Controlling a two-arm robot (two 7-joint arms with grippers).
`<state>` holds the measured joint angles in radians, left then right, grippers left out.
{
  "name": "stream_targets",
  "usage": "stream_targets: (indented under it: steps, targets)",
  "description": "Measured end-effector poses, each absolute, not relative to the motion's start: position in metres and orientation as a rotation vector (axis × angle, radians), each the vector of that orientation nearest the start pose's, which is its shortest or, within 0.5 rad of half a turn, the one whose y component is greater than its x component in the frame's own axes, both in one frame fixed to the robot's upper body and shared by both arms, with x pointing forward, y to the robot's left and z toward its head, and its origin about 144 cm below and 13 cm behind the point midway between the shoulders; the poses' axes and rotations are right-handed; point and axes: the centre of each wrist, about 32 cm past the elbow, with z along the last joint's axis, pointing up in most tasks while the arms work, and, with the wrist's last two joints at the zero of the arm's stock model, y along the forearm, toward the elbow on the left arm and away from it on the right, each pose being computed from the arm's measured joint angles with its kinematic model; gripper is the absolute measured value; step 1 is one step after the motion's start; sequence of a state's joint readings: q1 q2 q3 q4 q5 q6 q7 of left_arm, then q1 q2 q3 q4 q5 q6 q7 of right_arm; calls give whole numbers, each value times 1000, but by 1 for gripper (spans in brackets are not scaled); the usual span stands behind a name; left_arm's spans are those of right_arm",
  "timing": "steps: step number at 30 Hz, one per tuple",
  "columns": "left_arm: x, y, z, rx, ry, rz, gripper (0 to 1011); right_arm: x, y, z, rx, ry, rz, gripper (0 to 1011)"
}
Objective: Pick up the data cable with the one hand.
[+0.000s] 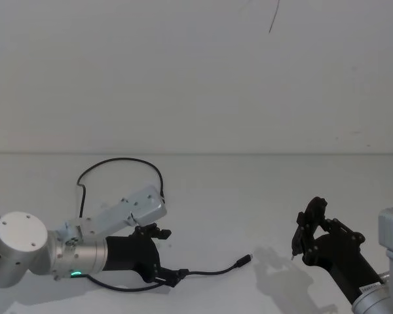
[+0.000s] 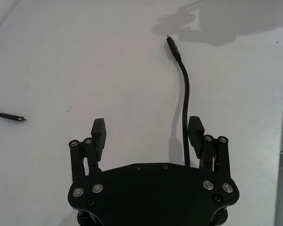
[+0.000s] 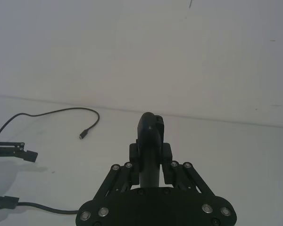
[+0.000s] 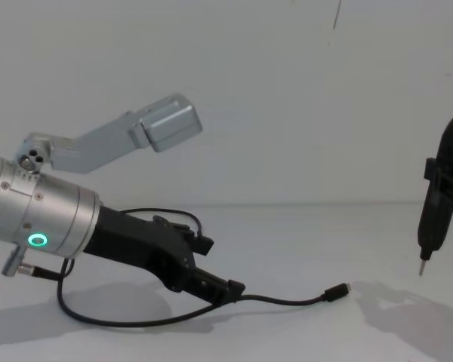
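The data cable (image 1: 213, 271) is being straddled by the left hand (image 1: 171, 254), spread apart; a black pen-like tool (image 4: 430, 226) is being clamped in the right hand (image 3: 150, 156).

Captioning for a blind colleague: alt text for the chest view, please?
The left tool, jaws open, reaches low over the white table with the data cable running by its lower finger. At the right edge, the right tool holds a black stylus, tip down.
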<state>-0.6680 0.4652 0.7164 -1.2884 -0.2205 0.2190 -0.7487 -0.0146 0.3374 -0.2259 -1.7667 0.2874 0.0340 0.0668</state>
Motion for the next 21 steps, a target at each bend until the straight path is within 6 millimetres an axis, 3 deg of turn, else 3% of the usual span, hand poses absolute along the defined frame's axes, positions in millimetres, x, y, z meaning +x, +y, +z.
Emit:
stream_targets:
  steps: [21]
  targets:
    - [590, 206, 1236, 559, -155, 393, 1000, 443, -237, 1189, 26, -75, -1229, 263]
